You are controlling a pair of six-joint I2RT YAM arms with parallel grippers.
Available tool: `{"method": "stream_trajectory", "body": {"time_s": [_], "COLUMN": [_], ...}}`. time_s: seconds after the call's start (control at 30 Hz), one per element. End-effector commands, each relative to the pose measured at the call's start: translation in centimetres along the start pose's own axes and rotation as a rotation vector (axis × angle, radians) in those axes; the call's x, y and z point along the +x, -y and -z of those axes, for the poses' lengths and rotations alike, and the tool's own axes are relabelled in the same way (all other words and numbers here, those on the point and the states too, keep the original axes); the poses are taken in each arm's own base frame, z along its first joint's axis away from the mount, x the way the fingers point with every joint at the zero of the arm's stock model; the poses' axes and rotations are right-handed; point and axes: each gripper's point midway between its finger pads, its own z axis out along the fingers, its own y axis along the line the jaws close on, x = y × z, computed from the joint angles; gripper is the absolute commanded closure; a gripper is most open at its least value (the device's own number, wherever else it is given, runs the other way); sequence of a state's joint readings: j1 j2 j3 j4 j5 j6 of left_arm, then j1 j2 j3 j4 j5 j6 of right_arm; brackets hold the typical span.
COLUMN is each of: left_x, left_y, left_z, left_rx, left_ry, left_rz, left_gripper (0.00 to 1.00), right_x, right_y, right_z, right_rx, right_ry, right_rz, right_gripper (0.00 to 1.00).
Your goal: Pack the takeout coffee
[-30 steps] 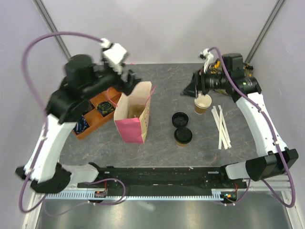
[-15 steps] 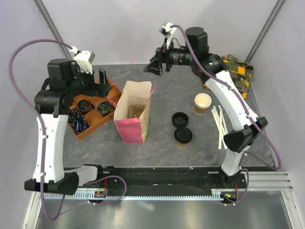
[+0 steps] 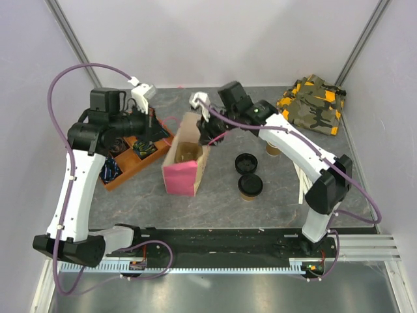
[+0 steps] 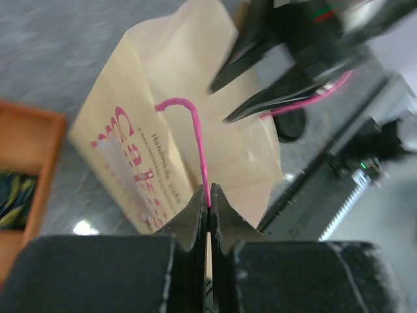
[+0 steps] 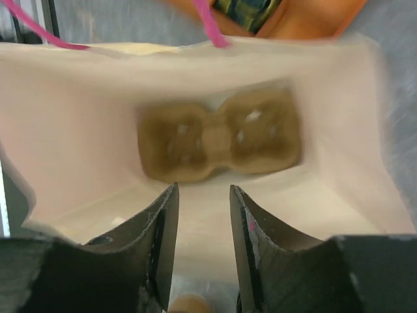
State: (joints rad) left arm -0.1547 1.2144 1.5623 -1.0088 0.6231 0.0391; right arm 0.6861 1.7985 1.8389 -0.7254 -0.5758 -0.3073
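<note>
While left gripper (image 4: 208,193) clamps the pink handle (image 4: 197,137) of the paper bag (image 3: 181,175), right gripper (image 5: 202,195) hangs open, empty, over its mouth — takeout coffee (image 3: 250,186) upright on counter (image 3: 218,203), right of bag, right arm nearer.

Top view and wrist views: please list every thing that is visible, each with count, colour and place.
takeout coffee: one, tan cup with black lid, right of the bag
loose lid: one, black, just behind the takeout coffee
lidless cup: one, tan, partly hidden by the right arm
paper bag: one, tan and pink, centre, open
cup carrier: one, brown, on the bag's bottom
sticks: several, white, right side
tray: one, orange, left of the bag
cloth: one, camouflage, far right corner
left fingers: shut on the pink handle
right fingers: apart, above the bag's mouth
</note>
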Motion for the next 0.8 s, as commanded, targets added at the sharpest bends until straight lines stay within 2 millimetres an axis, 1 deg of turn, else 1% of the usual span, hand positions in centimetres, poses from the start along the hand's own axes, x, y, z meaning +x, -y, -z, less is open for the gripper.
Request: {"method": "stream_trajectory", "body": {"time_s": [0.0, 0.03, 0.07, 0.1, 0.13, 0.17, 0.2, 0.23, 0.27, 0.3, 0.33, 0.37, 0.4, 0.43, 0.47, 0.5, 0.53, 0.57, 0.63, 0.77], "left_x": [-1.1, -0.5, 0.1, 0.8, 1.2, 1.8, 2.2, 2.6, 3.2, 3.8, 4.2, 5.1, 5.5, 5.9, 6.3, 6.4, 6.5, 6.5, 6.5, 6.1], "left_y": [7.2, 8.1, 9.0, 9.2, 9.5, 9.5, 10.0, 10.3, 10.7, 10.9, 11.1, 11.3, 11.4, 11.6, 12.0, 12.2, 12.1, 12.4, 12.5, 12.5], "left_z": [0.9, 0.9, 0.8, 0.7, 0.7, 0.5, 0.9, 1.0, 1.1, 1.0, 1.2, 1.2, 1.1, 1.0, 1.1, 1.0, 0.8, 0.7, 0.5, 0.2], "left_rx": [0.294, 0.331, 0.372, 0.389, 0.411, 0.430, 0.451, 0.473, 0.488, 0.500, 0.502, 0.520, 0.531, 0.544, 0.562, 0.569, 0.565, 0.573, 0.581, 0.575], "left_ry": [0.061, 0.048, 0.030, 0.018, 0.011, -0.001, -0.001, -0.005, -0.014, -0.024, -0.028, -0.057, -0.075, -0.093, -0.105, -0.109, -0.119, -0.128, -0.138, -0.139], "left_rz": [-0.222, -0.232, -0.247, -0.260, -0.257, -0.252, -0.258, -0.261, -0.273, -0.294, -0.306, -0.310, -0.306, -0.297, -0.309, -0.314, -0.312, -0.301, -0.286, -0.263], "left_gripper": [0.98, 0.98, 0.98, 0.98, 0.98, 0.98, 0.98, 0.98, 0.98, 0.98, 0.98, 0.98, 0.98, 0.98, 0.98, 0.98, 0.98, 0.98, 0.98, 0.98], "right_x": [2.0, 3.7, 4.6, 4.7, 6.1, 6.1, 6.5, 7.6, 7.3, 7.6, 9.2, 8.8, 9.2, 10.9, 10.2, 10.5, 11.8, 11.3, 12.1, 11.6], "right_y": [-2.7, -3.3, -3.7, -4.1, -4.4, -4.7, -4.9, -5.3, -5.5, -5.7, -5.8, -6.1, -6.3, -6.6, -6.8, -7.0, -7.1, -7.1, -7.0, -6.7], "right_z": [3.6, 3.5, 3.8, 4.6, 4.6, 5.4, 5.6, 5.7, 6.5, 6.7, 6.6, 7.2, 7.4, 7.2, 7.8, 7.8, 7.5, 7.8, 7.6, 7.3], "right_rx": [0.000, -0.014, -0.019, -0.009, -0.015, -0.001, -0.002, -0.011, 0.000, 0.005, 0.006, 0.022, 0.024, 0.012, 0.031, 0.034, 0.030, 0.048, 0.053, 0.058], "right_ry": [-0.068, -0.105, -0.126, -0.121, -0.147, -0.142, -0.146, -0.163, -0.145, -0.142, -0.164, -0.132, -0.125, -0.143, -0.094, -0.084, -0.098, -0.065, -0.071, -0.046], "right_rz": [0.141, 0.128, 0.128, 0.147, 0.133, 0.142, 0.149, 0.148, 0.169, 0.179, 0.172, 0.201, 0.211, 0.211, 0.248, 0.264, 0.270, 0.296, 0.301, 0.331], "right_gripper": [0.57, 0.57, 0.58, 0.58, 0.58, 0.57, 0.56, 0.56, 0.55, 0.55, 0.53, 0.52, 0.48, 0.47, 0.47, 0.46, 0.46, 0.46, 0.47, 0.49]}}
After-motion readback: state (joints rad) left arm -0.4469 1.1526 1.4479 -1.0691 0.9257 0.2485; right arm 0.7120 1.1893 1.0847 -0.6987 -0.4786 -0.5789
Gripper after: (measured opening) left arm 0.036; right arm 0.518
